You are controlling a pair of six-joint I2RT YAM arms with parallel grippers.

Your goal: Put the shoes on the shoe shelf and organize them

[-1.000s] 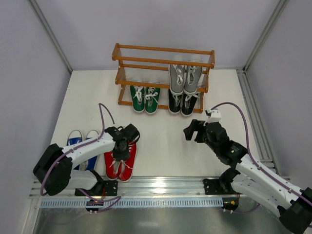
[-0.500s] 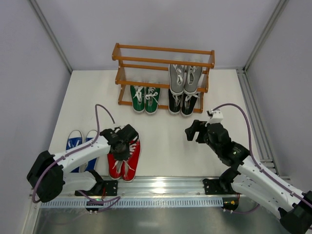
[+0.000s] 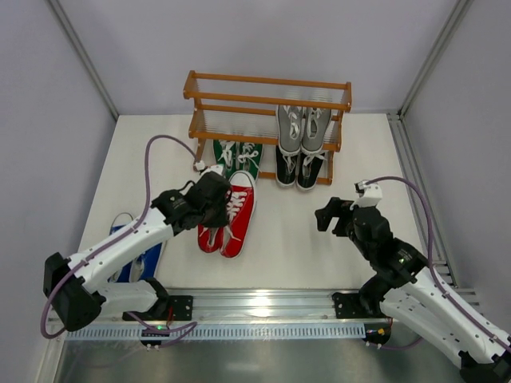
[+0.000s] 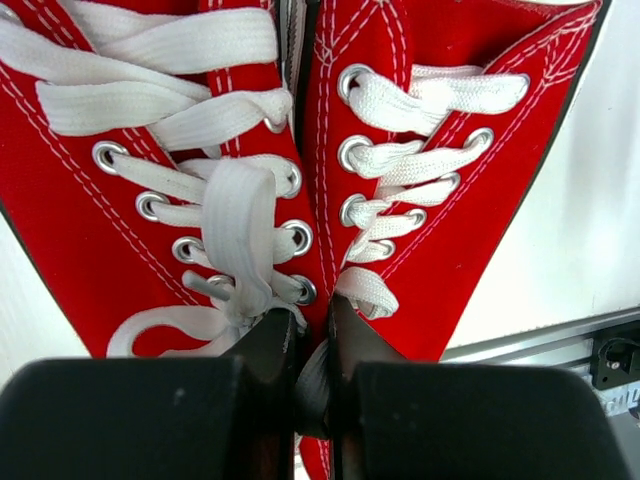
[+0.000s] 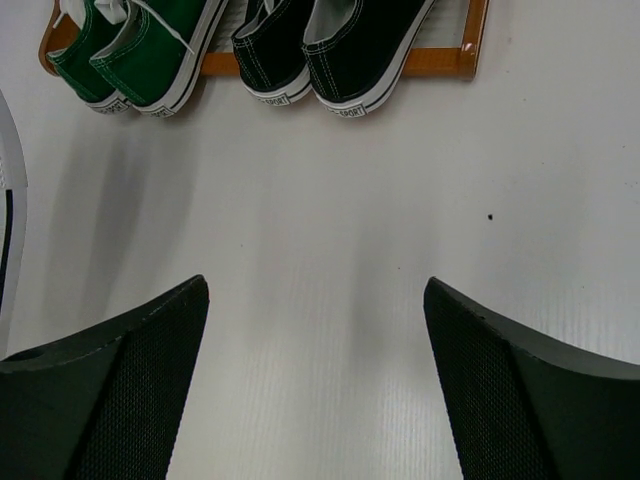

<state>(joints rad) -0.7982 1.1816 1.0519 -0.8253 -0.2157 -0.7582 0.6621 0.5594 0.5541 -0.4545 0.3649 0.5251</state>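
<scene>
Left claw (image 4: 315,335): pinched tight on red shoes (image 3: 233,214) — inner collars together, perhaps lifted.
Right claw (image 5: 315,330): wide, empty, over the bench (image 5: 330,200).

Bright, even overhead light casts soft shadows (glare on the metal rail (image 3: 263,301)); nearby fingers (image 5: 110,390) look blurred.
</scene>
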